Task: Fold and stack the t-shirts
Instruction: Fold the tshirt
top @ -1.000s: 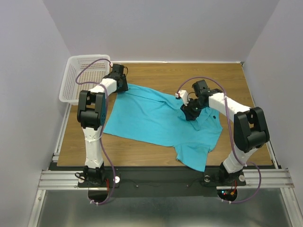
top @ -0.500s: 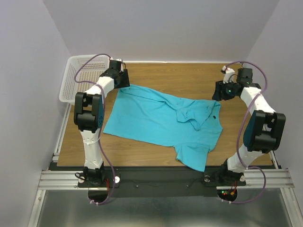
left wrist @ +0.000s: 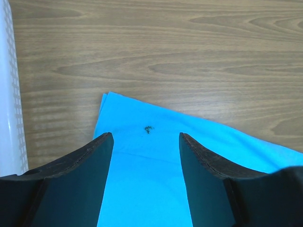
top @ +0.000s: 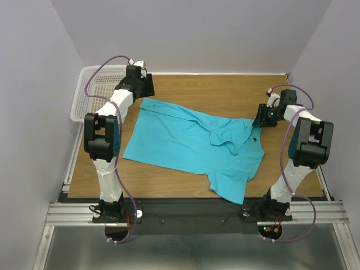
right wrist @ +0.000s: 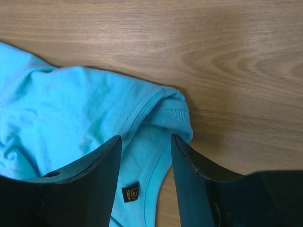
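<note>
We see one bright blue t-shirt (top: 191, 143) lying on the wooden table (top: 225, 90). It is spread out, but it is not flat. There is a bumpy fold in the shirt's right half, and one end of the shirt reaches the table's near edge.

In the left wrist view, the far left corner of the t-shirt (left wrist: 156, 165) is smooth. A tiny dark speck (left wrist: 148, 129) sits on the cloth there. In the right wrist view, the far right corner of the t-shirt (right wrist: 71, 109) is wrinkly. Its stitched edge is rolled over on itself, and a small dark label (right wrist: 129, 193) shows on the cloth just in front of that edge.

The left gripper (top: 146, 89) is at the shirt's far left corner. Up close, the left gripper (left wrist: 146, 137) has its two fingers wide apart, with blue cloth showing between them. It holds nothing. We cannot tell if the fingers touch the shirt.

The right gripper (top: 260, 115) is at the shirt's far right corner. Up close, the right gripper (right wrist: 146, 137) also has its fingers apart, one on each side of the rolled edge. It holds nothing too.

A white mesh basket (top: 84, 107) stands to the left of the t-shirt, near its far left corner but not touching it.
</note>
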